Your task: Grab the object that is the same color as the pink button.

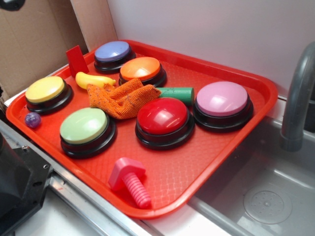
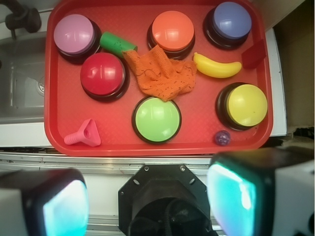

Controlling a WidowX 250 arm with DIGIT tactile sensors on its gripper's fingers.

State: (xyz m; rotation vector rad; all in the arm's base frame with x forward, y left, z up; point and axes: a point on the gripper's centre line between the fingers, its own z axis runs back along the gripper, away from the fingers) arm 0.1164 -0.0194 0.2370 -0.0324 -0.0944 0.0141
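While the end effector (image 2: 142, 206) hovers open, the bolt (image 2: 83, 134) lies well ahead-left.

Exterior view: set low beside the red tray (image 1: 256, 105), angled down across it from one corner, fairly near | Wrist view: high above, facing straight down past the gripper (image 2: 147, 196), tray (image 2: 54, 105) seen whole | Shared: both views cover the whole tray and part of the sink (image 1: 275, 196).

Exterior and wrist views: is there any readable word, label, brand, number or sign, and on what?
None. No text or number shows on the red tray, the pink button, the pink bolt, the other buttons or the cardboard. The gripper fingers carry only glowing pads, without markings.
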